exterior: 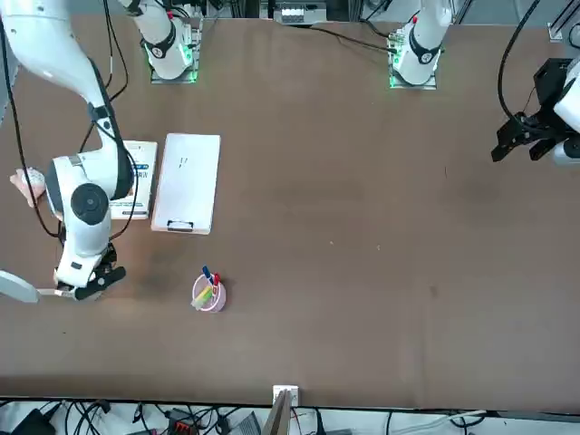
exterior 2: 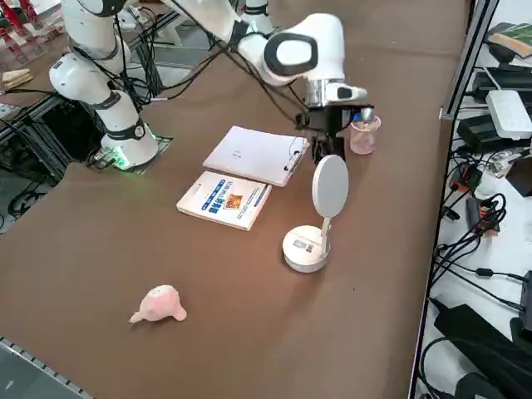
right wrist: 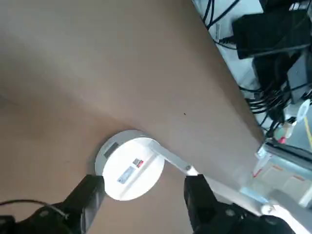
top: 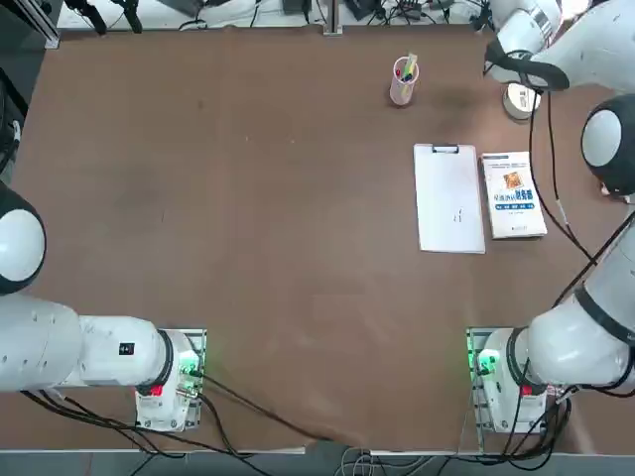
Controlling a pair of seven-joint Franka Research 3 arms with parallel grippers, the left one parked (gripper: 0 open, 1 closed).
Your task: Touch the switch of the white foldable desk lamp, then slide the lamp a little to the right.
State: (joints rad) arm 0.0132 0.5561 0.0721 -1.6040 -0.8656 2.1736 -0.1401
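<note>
White and round-based, our foldable desk lamp [exterior 2: 305, 249] stands right of centre in the right side view, its disc head raised. Just beside it we see our right gripper [right wrist: 145, 195], fingers spread wide and holding nothing, the lamp's base showing between them in the wrist view.

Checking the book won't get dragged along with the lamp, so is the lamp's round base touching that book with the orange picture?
Apart: the right side view shows bare tabletop between the lamp base and the book.
</note>
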